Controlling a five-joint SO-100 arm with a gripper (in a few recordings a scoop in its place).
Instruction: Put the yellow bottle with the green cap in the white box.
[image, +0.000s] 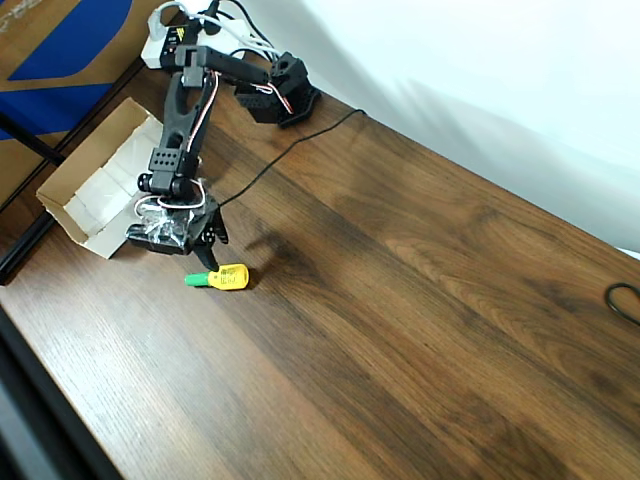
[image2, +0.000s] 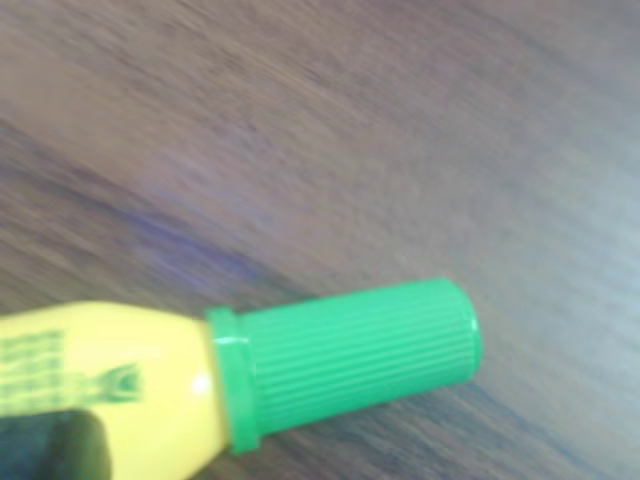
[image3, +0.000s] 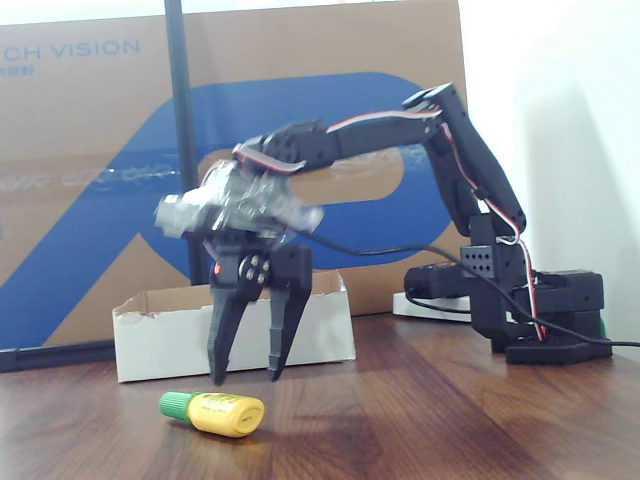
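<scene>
Hanging with jaws spread and empty, the gripper (image3: 246, 378) sits just above the yellow bottle with the green cap (image3: 214, 412). The bottle lies on its side on the wooden table (image: 400, 300). The white box (image3: 160, 335) stands behind the jaws.

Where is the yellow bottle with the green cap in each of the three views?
Overhead view: the bottle lies left of centre on the table, cap pointing left.
Wrist view: the bottle fills the bottom left, cap pointing right.
Fixed view: the bottle lies at bottom centre-left, cap pointing left.
Shared landmark: the gripper, jaws open, above the bottle, seen in overhead and fixed views.
</scene>
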